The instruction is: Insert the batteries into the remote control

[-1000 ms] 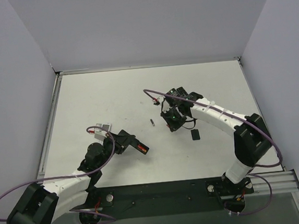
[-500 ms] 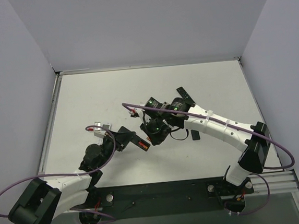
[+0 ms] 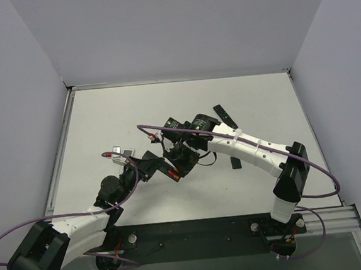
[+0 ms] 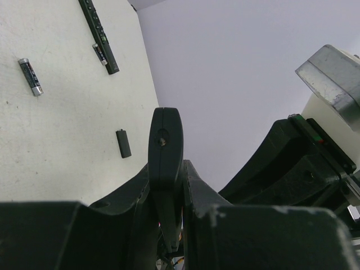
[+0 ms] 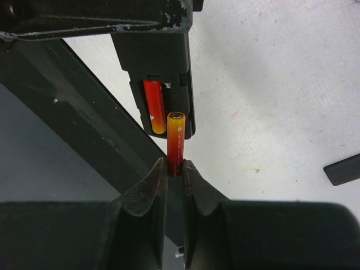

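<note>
Right gripper [image 5: 175,169], jaws pinching a red battery [image 5: 175,138] by its lower end; its tip noses at the empty slot, beside a seated red battery [image 5: 153,107]; left gripper [image 4: 167,194], jaws clamped on the remote [image 5: 154,56], compartment open; second insertion in hand, I'd say; next calls for squaring to the spring, then pressing flat; a grey battery [image 4: 29,76] lies on the desk [image 4: 67,124] beyond.

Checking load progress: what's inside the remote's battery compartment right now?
One red battery lies seated in one slot of the remote. The neighbouring slot shows its spring; its lower part is hidden behind the second battery gripped by the right end effector.
</note>
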Controlling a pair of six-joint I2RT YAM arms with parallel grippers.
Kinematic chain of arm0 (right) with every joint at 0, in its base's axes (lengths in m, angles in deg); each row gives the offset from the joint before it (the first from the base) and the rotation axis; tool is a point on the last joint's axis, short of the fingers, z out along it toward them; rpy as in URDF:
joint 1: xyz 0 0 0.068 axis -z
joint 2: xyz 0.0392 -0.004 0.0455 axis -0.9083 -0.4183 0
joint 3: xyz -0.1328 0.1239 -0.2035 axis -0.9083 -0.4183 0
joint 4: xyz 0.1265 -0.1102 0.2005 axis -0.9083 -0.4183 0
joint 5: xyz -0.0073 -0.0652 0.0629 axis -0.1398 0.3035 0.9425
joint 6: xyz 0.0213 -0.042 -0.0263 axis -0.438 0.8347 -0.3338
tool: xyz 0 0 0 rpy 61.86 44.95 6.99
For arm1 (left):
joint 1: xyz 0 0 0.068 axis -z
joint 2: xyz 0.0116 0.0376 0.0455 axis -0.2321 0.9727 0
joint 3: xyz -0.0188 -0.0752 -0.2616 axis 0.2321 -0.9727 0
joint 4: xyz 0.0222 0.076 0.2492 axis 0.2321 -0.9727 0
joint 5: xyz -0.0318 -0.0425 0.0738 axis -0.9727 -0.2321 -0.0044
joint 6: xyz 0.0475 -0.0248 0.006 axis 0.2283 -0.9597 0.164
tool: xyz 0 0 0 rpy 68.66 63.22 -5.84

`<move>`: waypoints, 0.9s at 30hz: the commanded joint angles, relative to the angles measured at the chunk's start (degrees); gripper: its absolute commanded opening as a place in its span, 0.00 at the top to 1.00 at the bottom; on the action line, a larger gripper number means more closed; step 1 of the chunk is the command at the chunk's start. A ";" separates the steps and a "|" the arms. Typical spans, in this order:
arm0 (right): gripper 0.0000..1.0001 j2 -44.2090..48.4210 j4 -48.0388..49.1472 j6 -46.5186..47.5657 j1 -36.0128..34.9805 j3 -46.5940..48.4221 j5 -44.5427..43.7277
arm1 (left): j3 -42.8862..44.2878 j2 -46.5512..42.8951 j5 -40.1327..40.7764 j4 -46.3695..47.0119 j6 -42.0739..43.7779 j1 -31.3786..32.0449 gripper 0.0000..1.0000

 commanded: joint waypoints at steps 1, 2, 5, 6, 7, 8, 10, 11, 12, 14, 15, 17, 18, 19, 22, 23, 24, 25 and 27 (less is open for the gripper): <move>1.00 -1.39 -5.23 -0.41 -0.82 3.60 -0.47 | -0.06 -0.74 0.07 3.18 -1.46 0.37 1.00; 1.00 -1.65 -5.67 -0.32 -0.91 4.04 -0.29 | -0.06 -0.57 0.15 3.09 -2.07 0.28 1.00; 1.00 -2.88 -7.42 0.47 -0.91 5.19 0.06 | 0.02 0.13 0.33 3.44 -2.69 0.63 1.00; 1.00 -3.41 -7.69 0.47 -1.00 5.97 0.15 | 0.02 0.40 0.42 3.62 -2.95 0.72 1.00; 1.00 -3.59 -7.87 0.65 -1.09 6.15 0.24 | 0.02 0.57 0.59 3.79 -3.13 0.81 1.00; 1.00 -3.85 -8.30 0.65 -1.00 6.33 0.33 | 0.02 0.66 0.77 3.88 -3.57 0.98 1.00; 1.00 -4.38 -8.75 0.82 -1.09 6.68 0.41 | 0.20 1.10 0.86 4.15 -3.75 1.25 1.00; 1.00 -4.55 -8.75 0.83 -1.00 6.68 0.41 | 0.37 1.10 0.68 3.97 -3.75 1.42 1.00; 1.00 -4.90 -9.01 0.74 -1.00 6.86 0.33 | 0.46 1.19 0.68 3.97 -3.83 1.51 1.00; 1.00 -5.43 -9.71 0.83 -1.09 7.56 0.24 | 0.46 1.19 1.21 3.97 -4.10 1.77 1.00; 1.00 -5.87 -9.89 0.91 -1.09 7.74 0.50 | 0.55 1.02 1.30 3.80 -4.10 1.95 1.00; 1.00 -6.13 -9.98 1.09 -1.17 8.18 0.68 | 0.38 0.93 1.82 3.62 -4.36 2.04 1.00; 1.00 -6.31 -10.07 1.09 -1.09 8.26 0.68 | 0.37 0.93 1.82 3.53 -4.45 2.04 1.00; 1.00 -6.57 -10.15 1.18 -1.09 8.53 0.94 | 0.37 0.93 2.00 3.45 -4.54 2.12 1.00; 1.00 -7.10 -10.50 1.44 -1.17 8.79 1.29 | 0.38 0.84 2.35 3.45 -4.80 2.21 1.00; 1.00 -7.19 -10.51 1.35 -1.09 8.88 1.38 | 0.37 0.75 2.44 3.45 -4.89 2.21 1.00; 1.00 -7.45 -10.68 1.44 -1.09 8.97 1.38 | 0.46 0.66 2.44 3.45 -4.89 2.21 1.00; 1.00 -7.37 -10.68 1.53 -1.17 8.97 1.38 | 0.46 0.66 2.44 3.53 -4.89 2.30 1.00; 1.00 -7.54 -10.59 1.62 -1.26 9.14 1.21 | 0.46 0.66 2.35 3.45 -4.89 2.30 1.00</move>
